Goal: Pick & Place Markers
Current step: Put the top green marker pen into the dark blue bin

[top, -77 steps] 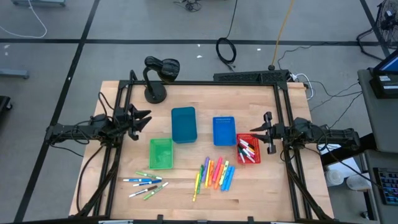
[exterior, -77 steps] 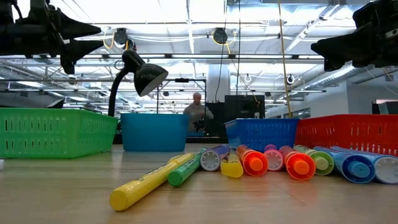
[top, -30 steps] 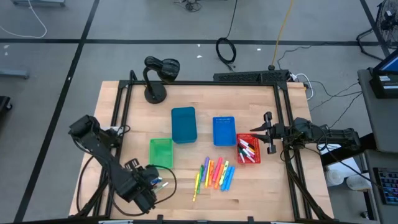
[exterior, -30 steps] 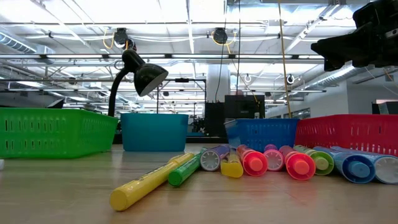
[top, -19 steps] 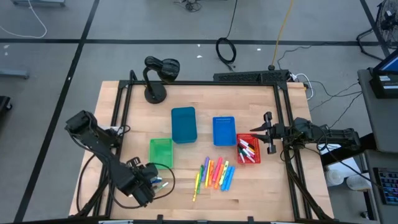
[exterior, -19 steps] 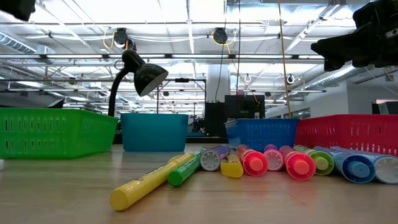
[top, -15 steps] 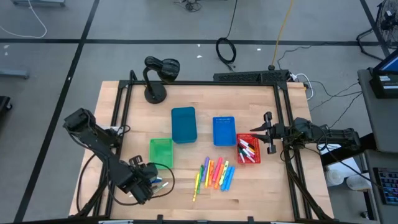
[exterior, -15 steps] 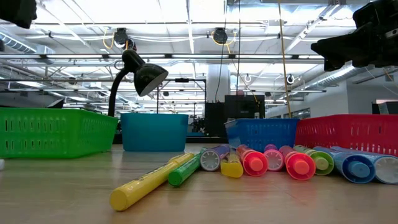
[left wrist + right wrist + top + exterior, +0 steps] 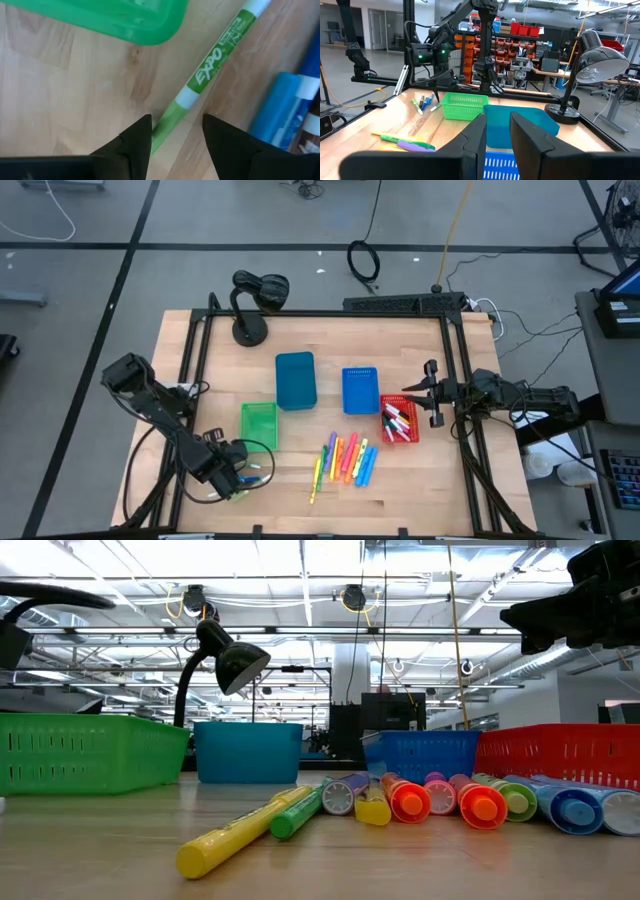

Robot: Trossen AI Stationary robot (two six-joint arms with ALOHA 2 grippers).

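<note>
Several white-bodied markers [image 9: 256, 477] lie near the table's front left, just in front of the green bin [image 9: 258, 424]. My left gripper [image 9: 236, 478] points straight down over them, open. In the left wrist view its fingers [image 9: 139, 137] stand on either side of the cap end of a green marker [image 9: 215, 55] lying flat on the wood; I cannot tell whether they touch it. A blue marker [image 9: 280, 112] lies beside it. Neon markers [image 9: 346, 460] lie at front centre. My right gripper [image 9: 427, 393] waits level at the right edge, open by a narrow gap [image 9: 497, 135].
A teal bin [image 9: 295, 380] and a blue bin [image 9: 361, 390] stand mid-table. The red bin [image 9: 398, 421] at the right has markers in it. A black desk lamp [image 9: 255, 300] stands at the far left. Bare wood lies between the two marker groups.
My left gripper has come down toward the white-bodied markers, shifting toward the table's front edge and rolling slightly about its own axis. The markers lie as before.
</note>
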